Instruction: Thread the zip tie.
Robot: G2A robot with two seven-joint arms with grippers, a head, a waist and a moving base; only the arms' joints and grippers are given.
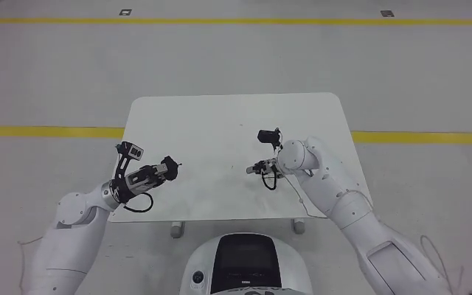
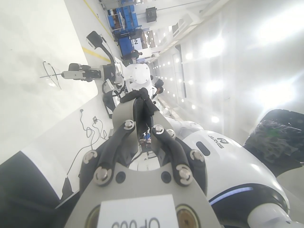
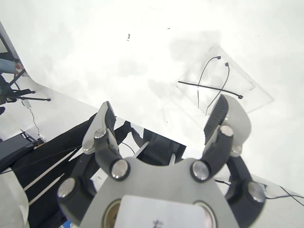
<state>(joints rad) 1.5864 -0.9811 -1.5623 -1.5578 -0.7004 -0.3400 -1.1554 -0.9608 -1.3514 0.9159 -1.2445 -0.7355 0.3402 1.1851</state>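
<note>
Plainly, we see our right pincer [image 3: 165,100] released, its ribbed fingers [image 3: 216,112] spread wide. Three thin black plastic zip ties [image 3: 210,87] lie crossed on a clear square plastic sheet [image 3: 242,79] just beyond one fingertip, on the white table [image 3: 95,36]. Our left pincer [image 2: 141,100] is clenched, well apart from the ties; we cannot tell whether it grips anything.
</note>
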